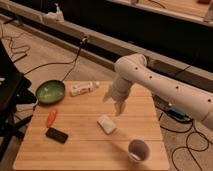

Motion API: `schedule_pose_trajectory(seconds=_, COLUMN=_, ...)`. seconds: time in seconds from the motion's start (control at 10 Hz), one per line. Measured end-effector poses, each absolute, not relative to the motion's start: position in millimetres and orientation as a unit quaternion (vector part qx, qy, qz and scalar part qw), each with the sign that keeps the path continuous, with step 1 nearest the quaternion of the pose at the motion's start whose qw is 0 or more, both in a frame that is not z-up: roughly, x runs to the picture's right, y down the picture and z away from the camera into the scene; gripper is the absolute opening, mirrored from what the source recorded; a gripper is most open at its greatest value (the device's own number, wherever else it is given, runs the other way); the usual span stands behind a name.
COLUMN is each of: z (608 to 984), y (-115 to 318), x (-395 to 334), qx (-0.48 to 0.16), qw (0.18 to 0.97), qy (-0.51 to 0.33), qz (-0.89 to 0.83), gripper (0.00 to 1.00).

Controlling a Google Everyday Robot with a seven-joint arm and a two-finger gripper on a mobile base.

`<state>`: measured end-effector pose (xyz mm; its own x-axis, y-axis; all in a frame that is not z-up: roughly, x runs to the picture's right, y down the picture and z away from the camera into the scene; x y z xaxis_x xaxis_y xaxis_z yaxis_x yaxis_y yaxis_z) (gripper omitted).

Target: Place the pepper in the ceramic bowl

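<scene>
Light wooden boards form the top of a small table (pixel 75 152), which stands on a dim floor crossed by dark cables (pixel 50 62), with a long low ledge running behind it.

We see the robot's white arm (pixel 150 80) reach in from the right and bend down over the middle of the table. Its claw (pixel 113 104) hangs well above the wood near the table's centre, pointing down. Its two fingers look spread apart, and we see nothing between them.

The pepper (pixel 51 118), slim and orange-red, lies flat on the left part of the table, well apart from the claw. The green bowl (pixel 50 92) sits at the far left corner, just behind the pepper, and we see a few pale specks inside it.

A flat black phone (pixel 56 135) lies just in front of the pepper. A small white bottle (pixel 82 89) lies on its side to the right of the bowl. A white packet (pixel 106 124) rests near the middle, just in front of the claw. A pale cup (pixel 138 149) stands upright near the front right edge.
</scene>
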<state>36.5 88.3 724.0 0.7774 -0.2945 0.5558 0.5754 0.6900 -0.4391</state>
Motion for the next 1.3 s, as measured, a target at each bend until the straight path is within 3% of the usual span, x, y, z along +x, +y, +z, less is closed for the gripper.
schedule_pose_trajectory(seconds=0.6, z=806, y=86, x=-85, qx=-0.297, qw=0.847, qy=-0.291, qz=-0.331, gripper=0.65)
schedule_pose_trajectory(seconds=1.3, z=817, y=86, x=-98, qx=-0.295, qw=0.843, qy=-0.303, qz=-0.333, gripper=0.65)
